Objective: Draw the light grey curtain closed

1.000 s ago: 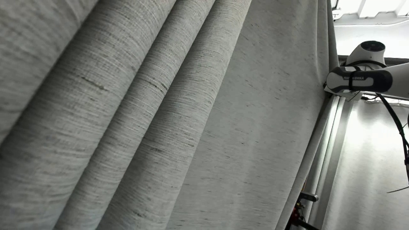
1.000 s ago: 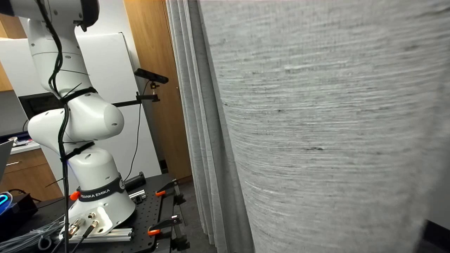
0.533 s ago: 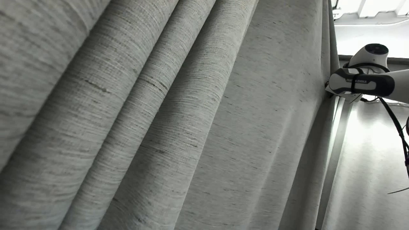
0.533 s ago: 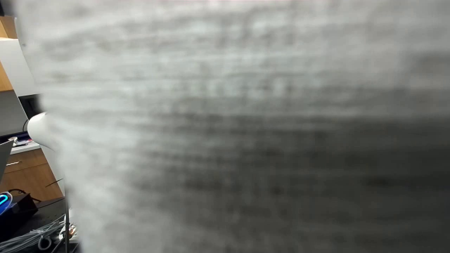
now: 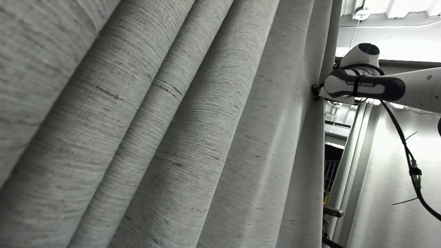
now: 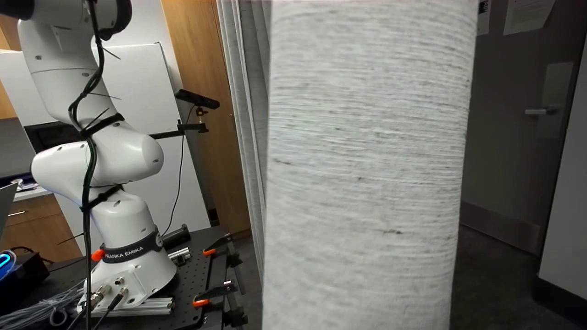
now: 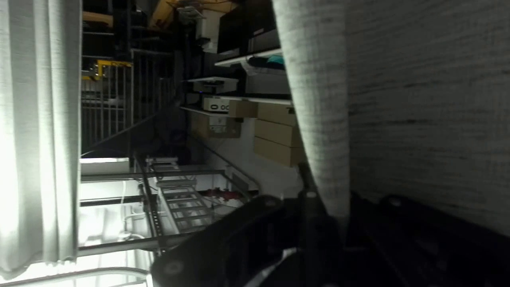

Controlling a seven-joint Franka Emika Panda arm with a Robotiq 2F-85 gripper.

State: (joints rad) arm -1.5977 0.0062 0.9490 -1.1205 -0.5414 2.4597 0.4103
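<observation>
The light grey curtain [image 5: 213,120] fills the left and middle of an exterior view in deep slanted pleats. It hangs as a wide pale fold in front of the camera in an exterior view [image 6: 367,160]. In the wrist view its edge [image 7: 318,91] runs down between the fingers, with dark fabric spreading to the right. My gripper [image 7: 332,211] is closed around that edge, and the fabric narrows where it enters the jaws. The gripper [image 5: 316,90] also shows small at the curtain's edge in an exterior view; the fingers are dark there.
Another grey curtain panel [image 7: 40,119] hangs at the left of the wrist view. Between the panels show a ladder [image 7: 187,195], railings and shelves with boxes [image 7: 279,135]. The arm's base [image 6: 128,266] stands on a black table with clamps. A door [image 6: 509,137] is behind the curtain.
The arm and the held curtain edge have moved left in an exterior view, widening the gap beside it. The fold that covered most of another view has swung aside, uncovering the arm and a door.
</observation>
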